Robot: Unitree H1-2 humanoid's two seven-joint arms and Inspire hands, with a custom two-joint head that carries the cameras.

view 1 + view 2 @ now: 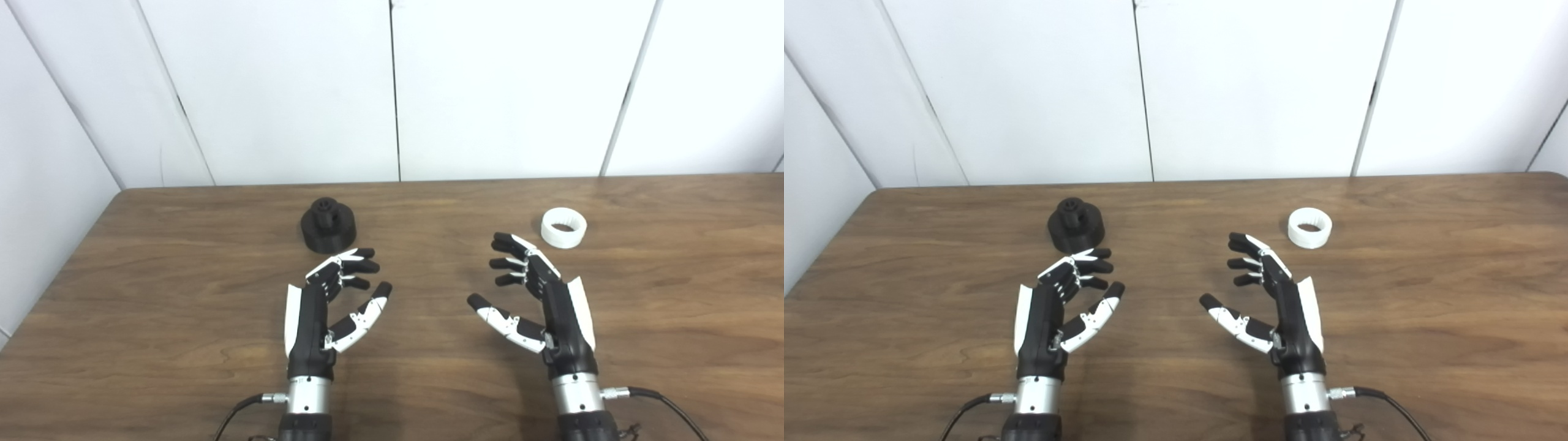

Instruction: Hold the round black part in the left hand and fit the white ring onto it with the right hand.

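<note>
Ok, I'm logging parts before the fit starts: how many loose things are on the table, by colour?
Black: 1, the round black part
White: 1, the white ring
Total: 2, both lying apart on the table, neither held by the open left hand or right hand.

A brown wood-grain tabletop (184, 343) with rounded far corners stands against a white panelled wall (275, 92) whose panels meet at thin dark seams, all under even light.
</note>
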